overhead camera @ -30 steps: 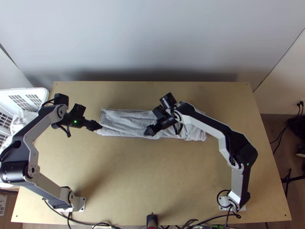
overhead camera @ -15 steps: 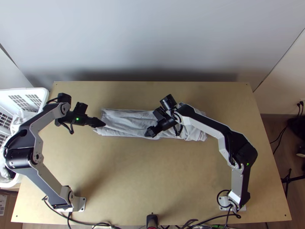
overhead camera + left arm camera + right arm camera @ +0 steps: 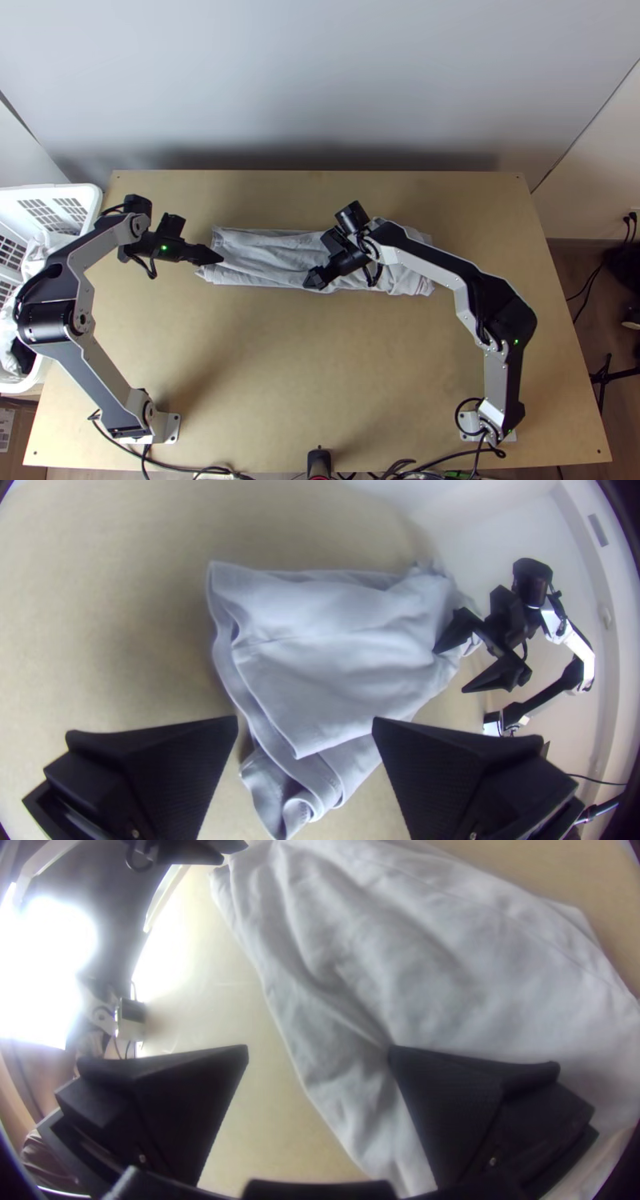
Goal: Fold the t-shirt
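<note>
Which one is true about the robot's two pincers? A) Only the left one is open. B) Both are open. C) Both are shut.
B: the left pincer has its fingers wide apart, and so does the right pincer, both at the shirt.

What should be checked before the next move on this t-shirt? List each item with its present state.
1. Left hand open: ok.
2. Right hand open: ok.
3. T-shirt lying as a long strip on the table: ok.
4. Strip's left end neatly aligned: not ok, a corner curls out.
5. Cloth smooth: not ok, creases near the right hand.
6. Right hand's fingertip merely touching the cloth, not under it: cannot tell.
</note>
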You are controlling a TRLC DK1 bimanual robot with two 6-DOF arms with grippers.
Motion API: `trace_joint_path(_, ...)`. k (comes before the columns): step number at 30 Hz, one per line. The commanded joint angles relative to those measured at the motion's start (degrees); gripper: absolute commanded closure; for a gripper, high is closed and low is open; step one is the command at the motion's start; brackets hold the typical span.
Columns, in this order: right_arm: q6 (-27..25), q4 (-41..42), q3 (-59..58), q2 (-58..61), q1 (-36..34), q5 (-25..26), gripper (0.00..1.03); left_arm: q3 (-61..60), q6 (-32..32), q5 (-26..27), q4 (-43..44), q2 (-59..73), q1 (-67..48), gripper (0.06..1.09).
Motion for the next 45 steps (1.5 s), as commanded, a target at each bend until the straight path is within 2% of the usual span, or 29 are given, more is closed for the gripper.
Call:
trace_joint_path(1,0.1,0.9,-0.1,0.8,0.0,0.4,0.05,0.8,0.0,-1.7,-0.2,0.6,-0.7,0.10)
trace_joint_path(3,0.1,0.9,-0.1,0.9,0.0,0.4,0.05,1.1,0.0,-2.2,-0.4,0.6,-0.8,0.10)
trace_joint_path(5,0.1,0.9,-0.1,0.8,0.0,0.4,0.05,1.1,0.0,-5.0,-0.3,0.6,-1.0,0.10)
trace_joint_path(14,0.2,0.9,0.4,0.4,0.0,0.4,0.05,1.3,-0.4,-6.3,-0.2,2.9,-3.4,0.10)
trace_joint_path(20,0.2,0.9,0.6,0.4,0.1,0.4,0.05,2.8,-0.9,-5.2,-0.1,3.1,-5.4,0.10)
trace_joint_path(31,0.2,0.9,0.8,0.6,-0.3,0.4,0.05,5.4,-2.1,-0.1,0.0,4.6,-8.4,0.11)
trace_joint_path(38,0.2,0.9,1.1,0.9,-0.4,0.4,0.05,6.3,-6.0,0.1,2.7,5.0,-7.8,0.11)
trace_joint_path(39,0.2,0.9,1.3,0.9,-0.4,0.4,0.05,6.3,-5.9,0.1,2.6,5.1,-7.9,0.14)
trace_joint_path(41,0.2,0.9,1.7,1.1,-0.4,0.4,0.05,6.2,-6.0,0.1,2.6,5.2,-8.0,0.35)
trace_joint_path(43,0.2,0.9,2.1,1.4,-0.4,0.4,0.05,6.1,-6.0,0.7,2.7,5.1,-8.1,0.66)
trace_joint_path(45,0.2,0.9,2.4,1.6,-0.4,0.4,0.05,6.0,-7.5,0.6,3.9,5.1,-7.8,1.06)
